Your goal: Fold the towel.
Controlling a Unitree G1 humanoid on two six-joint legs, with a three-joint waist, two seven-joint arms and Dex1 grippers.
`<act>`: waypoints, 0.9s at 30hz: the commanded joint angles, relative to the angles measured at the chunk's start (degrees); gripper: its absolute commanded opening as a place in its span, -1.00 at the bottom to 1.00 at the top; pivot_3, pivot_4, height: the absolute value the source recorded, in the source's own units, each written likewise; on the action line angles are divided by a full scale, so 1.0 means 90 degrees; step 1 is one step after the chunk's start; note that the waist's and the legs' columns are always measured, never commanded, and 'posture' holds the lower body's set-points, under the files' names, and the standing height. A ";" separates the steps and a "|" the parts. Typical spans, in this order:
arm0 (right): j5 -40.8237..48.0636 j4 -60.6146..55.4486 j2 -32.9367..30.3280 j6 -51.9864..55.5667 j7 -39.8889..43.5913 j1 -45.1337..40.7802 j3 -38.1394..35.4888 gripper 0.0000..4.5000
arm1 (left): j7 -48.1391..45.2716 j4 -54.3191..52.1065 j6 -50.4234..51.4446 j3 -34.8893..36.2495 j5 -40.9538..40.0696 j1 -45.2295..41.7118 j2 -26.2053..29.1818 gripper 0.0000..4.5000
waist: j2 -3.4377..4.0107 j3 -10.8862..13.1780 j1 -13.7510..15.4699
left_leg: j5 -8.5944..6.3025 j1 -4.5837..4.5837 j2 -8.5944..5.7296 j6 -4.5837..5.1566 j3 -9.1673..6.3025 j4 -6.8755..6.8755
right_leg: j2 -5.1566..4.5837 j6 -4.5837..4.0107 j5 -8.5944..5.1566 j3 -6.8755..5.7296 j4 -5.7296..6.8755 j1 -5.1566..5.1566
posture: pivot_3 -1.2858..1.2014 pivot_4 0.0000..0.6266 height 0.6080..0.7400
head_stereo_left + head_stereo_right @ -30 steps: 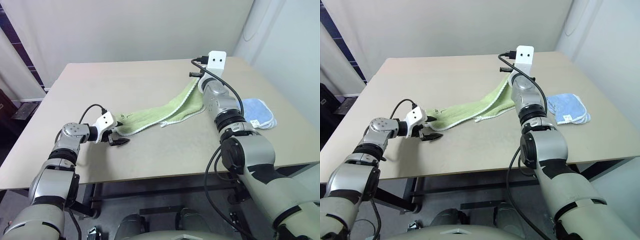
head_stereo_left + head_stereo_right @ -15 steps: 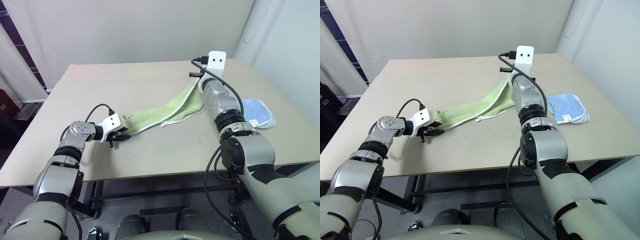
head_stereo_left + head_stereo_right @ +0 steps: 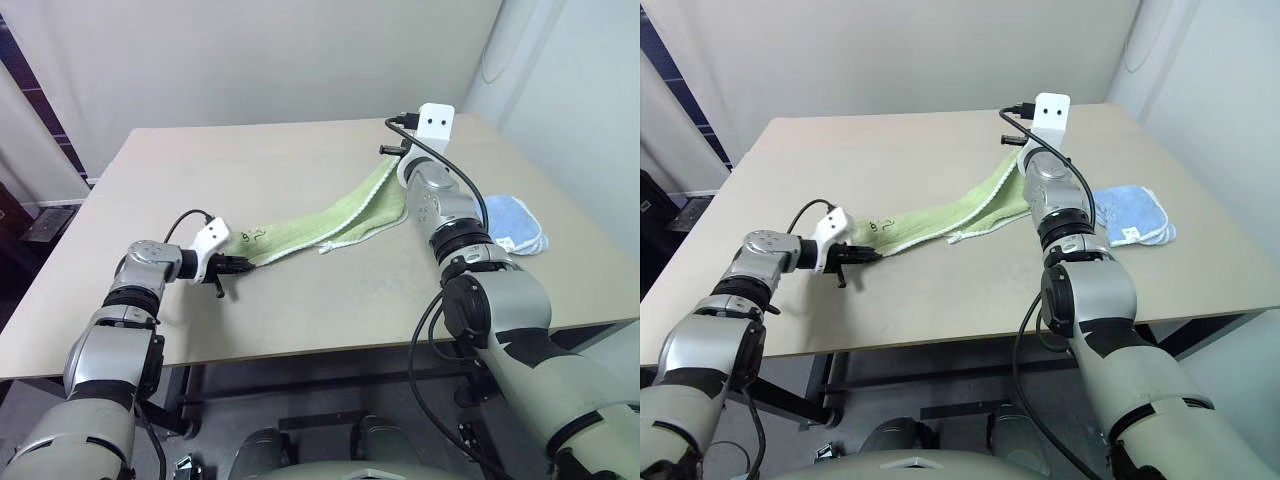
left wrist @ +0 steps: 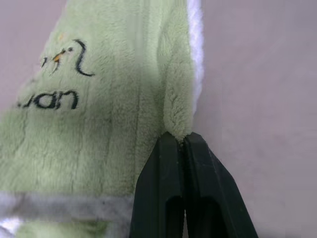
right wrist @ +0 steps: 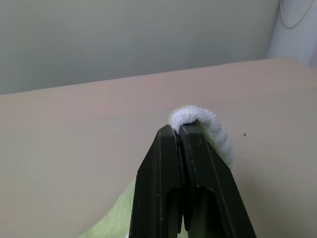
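The towel (image 3: 320, 220), long light-green terry with white edging, stretches slantwise across the table from near left to far right. A small dark line drawing (image 4: 64, 74) marks its near end. My left gripper (image 3: 238, 265) is shut on that near end, its fingers (image 4: 171, 198) pinching a fold of green pile beside the white edge. My right gripper (image 5: 181, 130) is shut on the far end, with a loop of white edging (image 5: 200, 121) held above the table. The cloth sags from that raised end down to the tabletop.
A smaller light-blue cloth (image 3: 515, 225) lies folded near the table's right edge, beside my right arm. The beige table (image 3: 230, 170) ends close to a wall at the back.
My left gripper went from open beside the towel's near end to shut on it, and the wrist rolled. The right gripper kept still with the far end.
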 commanded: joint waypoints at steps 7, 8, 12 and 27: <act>0.0223 -0.0510 -0.0393 0.0087 0.0082 -0.0271 -0.0286 -1.00 | -0.0728 -0.0700 0.1564 0.1095 -0.1153 -0.0539 0.0871 -0.98 | 0.0001 0.0001 0.0006 | -0.0002 0.0002 -0.0006 0.0004 -0.0002 -0.0014 | -0.0004 0.0005 -0.0002 0.0000 -0.0008 0.0003 | 0.03 -1.00 1.00; 0.0270 -0.0568 -0.0442 0.0133 0.0097 -0.0274 -0.0326 -1.00 | -0.0582 -0.0684 0.1570 0.1195 -0.1215 -0.0577 0.0906 -0.98 | 0.0001 0.0002 0.0007 | -0.0002 0.0002 -0.0006 0.0004 -0.0002 -0.0014 | -0.0004 0.0005 -0.0002 0.0000 -0.0008 0.0002 | 0.03 -1.00 1.00; 0.0431 -0.0887 -0.0704 0.0444 0.0162 -0.0279 -0.0485 -1.00 | 0.0960 -0.0290 0.1186 0.1637 -0.1320 -0.0916 0.0815 -0.98 | 0.0000 0.0002 0.0021 | -0.0002 0.0003 -0.0004 0.0003 -0.0005 -0.0011 | -0.0003 0.0005 -0.0002 0.0000 -0.0006 0.0003 | 0.03 -1.00 1.00; 0.1327 -0.0577 -0.1187 0.1058 0.1002 -0.0931 -0.1207 -1.00 | 0.5680 0.0616 -0.0331 0.1585 -0.0517 -0.2531 -0.0280 -0.98 | -0.0003 0.0006 0.0010 | -0.0002 0.0005 -0.0007 0.0003 -0.0002 -0.0015 | -0.0002 0.0008 0.0000 -0.0001 -0.0010 0.0005 | 0.03 -1.00 1.00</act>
